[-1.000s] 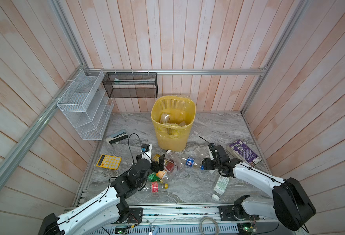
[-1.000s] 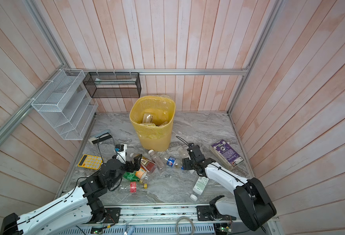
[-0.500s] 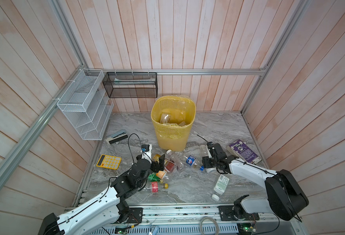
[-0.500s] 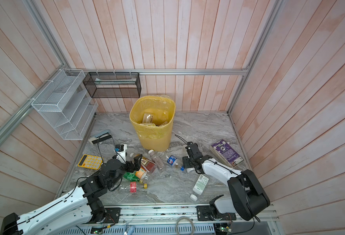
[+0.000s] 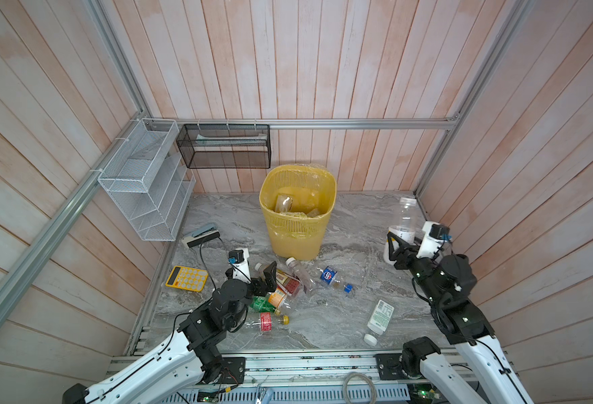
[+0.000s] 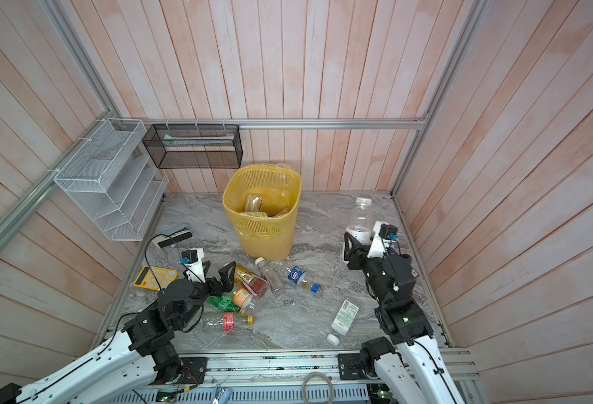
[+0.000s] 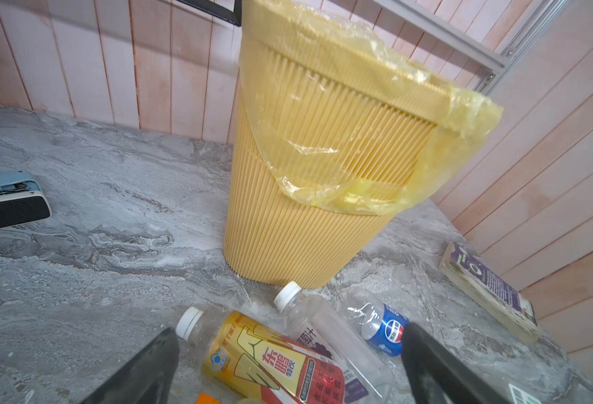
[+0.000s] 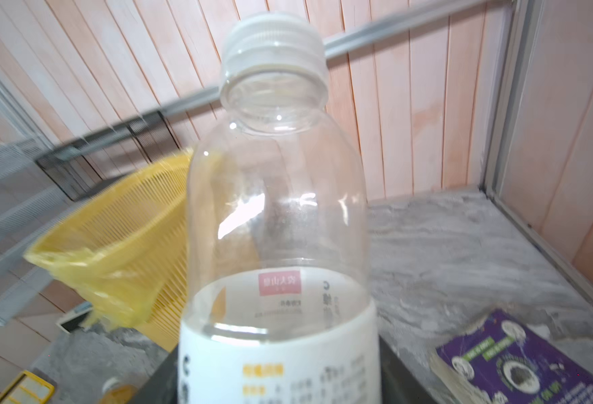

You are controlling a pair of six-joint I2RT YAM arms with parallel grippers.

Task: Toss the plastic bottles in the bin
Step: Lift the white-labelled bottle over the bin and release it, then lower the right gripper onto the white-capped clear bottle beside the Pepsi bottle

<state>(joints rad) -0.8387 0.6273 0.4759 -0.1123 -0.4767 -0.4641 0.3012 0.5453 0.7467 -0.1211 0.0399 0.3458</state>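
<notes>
The yellow bin [image 5: 297,210] [image 6: 263,217] stands at the back middle, with bottles inside its liner. My right gripper [image 5: 402,241] [image 6: 358,245] is raised at the right, shut on a clear bottle [image 5: 405,217] [image 8: 277,210] with a white label and white cap, held upright. Low over a pile of bottles in front of the bin, my left gripper [image 5: 262,280] [image 7: 290,335] is open. A yellow-and-red labelled bottle [image 7: 263,360] lies between its fingers. A blue-labelled bottle [image 5: 330,276], a green one [image 5: 262,304] and a white one [image 5: 379,320] lie on the table.
A yellow calculator [image 5: 187,278] and a stapler [image 5: 200,235] lie at the left. A purple book [image 8: 533,363] lies by the right wall, under my right arm. A white mesh rack [image 5: 144,185] and a black one [image 5: 225,150] hang on the walls.
My right gripper has closed on the white-labelled bottle, lifted it off the table and swung up and to the right. The left arm has shifted slightly to the left.
</notes>
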